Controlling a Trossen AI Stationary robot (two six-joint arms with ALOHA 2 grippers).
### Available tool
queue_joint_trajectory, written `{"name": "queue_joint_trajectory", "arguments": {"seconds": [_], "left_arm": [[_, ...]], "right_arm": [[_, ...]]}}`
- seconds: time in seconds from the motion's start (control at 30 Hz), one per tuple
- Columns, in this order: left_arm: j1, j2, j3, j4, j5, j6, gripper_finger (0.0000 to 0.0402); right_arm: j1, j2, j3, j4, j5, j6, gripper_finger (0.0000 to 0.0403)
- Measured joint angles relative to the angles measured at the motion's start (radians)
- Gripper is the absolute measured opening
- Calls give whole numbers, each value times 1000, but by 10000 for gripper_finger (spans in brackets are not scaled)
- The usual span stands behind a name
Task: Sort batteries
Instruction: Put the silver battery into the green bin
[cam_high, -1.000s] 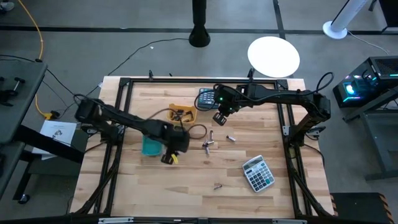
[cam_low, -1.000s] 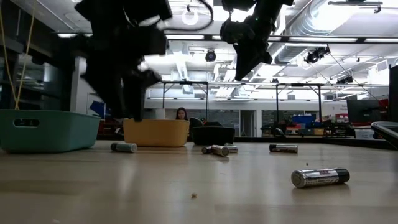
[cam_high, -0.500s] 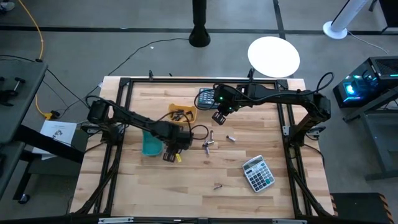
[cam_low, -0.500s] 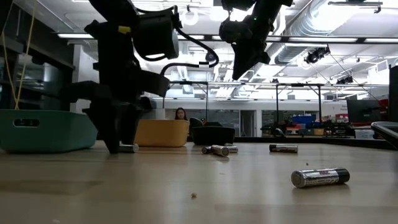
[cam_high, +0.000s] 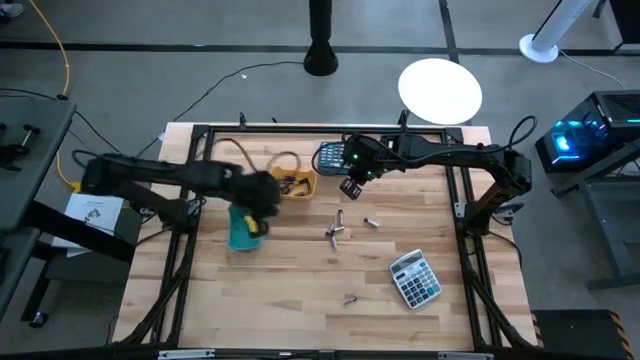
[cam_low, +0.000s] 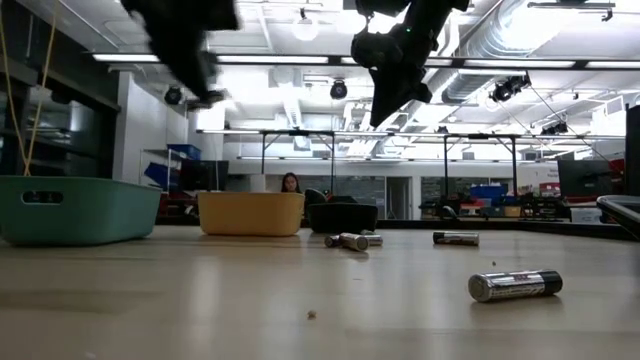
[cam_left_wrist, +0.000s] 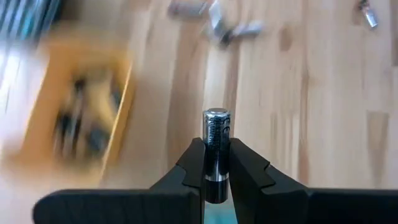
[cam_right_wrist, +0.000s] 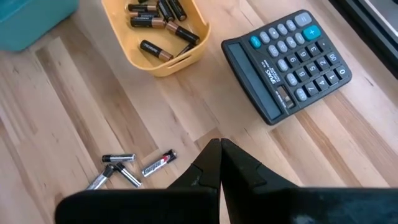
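Note:
My left gripper (cam_high: 257, 222) hangs over the teal bin (cam_high: 240, 234), high above the table in the low view, shut on a dark silvery battery (cam_left_wrist: 216, 134). A yellow bin (cam_high: 294, 183) holding several batteries (cam_right_wrist: 158, 18) stands just beyond it. Loose batteries lie on their sides mid-table (cam_high: 335, 233), (cam_high: 371, 222) and nearer the front (cam_high: 350, 298). My right gripper (cam_high: 352, 186) hovers shut and empty beside the far calculator (cam_high: 332, 157). My left gripper pinches the battery's lower half (cam_left_wrist: 216, 165) between its two fingers (cam_left_wrist: 189, 168). The battery lies along the fingers, and its capped end (cam_left_wrist: 216, 114) sticks out past their tips. It is lifted clear of the table.
A second calculator (cam_high: 414, 278) lies at the front right. The table's dark frame rails (cam_high: 200, 170) run along its left and right sides. Bare wood lies along the front of the table. A person shows far back in the room.
My left gripper has shut on a battery that lay on the table near the teal bin, then risen with it and gone toward the table's far left, over the teal bin. The battery is now lifted clear.

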Motion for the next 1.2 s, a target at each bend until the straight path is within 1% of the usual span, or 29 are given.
{"name": "queue_joint_trajectory", "arguments": {"seconds": [0.1,0.23,0.33,0.4,0.53,0.63,0.73,0.8,0.87,0.93,0.97,1.03,1.07,1.2], "left_arm": [[-15,-86,-28,-189,-3,-202,31],[-73,-177,-116,-323,0,-487,31],[-107,-209,-210,-288,-3,-649,32],[-112,-217,-259,-253,-2,-718,56],[-106,-208,-309,-180,0,-736,141],[-83,-202,-310,-155,21,-732,197],[-62,-207,-310,-110,27,-698,235],[-45,-208,-310,-88,26,-673,247],[-26,-207,-310,-65,26,-666,251],[-10,-208,-310,-57,25,-666,253],[-4,-208,-310,-47,24,-666,253],[10,-208,-310,-28,23,-671,253],[16,-208,-310,-20,24,-676,254],[27,-208,-310,1,34,-665,254]], "right_arm": [[0,0,0,6,0,1,0],[0,0,0,7,0,1,0],[0,0,0,10,0,0,0],[0,0,0,10,-1,-1,0],[0,0,0,8,-38,-18,0],[3,0,0,4,-137,-14,0],[26,8,0,10,-228,33,0],[56,25,0,9,-246,46,0],[93,52,0,11,-249,53,0],[131,87,0,20,-245,72,1],[148,109,0,26,-226,95,4],[173,153,0,33,-174,176,17],[181,176,0,33,-149,242,25],[179,262,0,24,-106,504,72]]}}
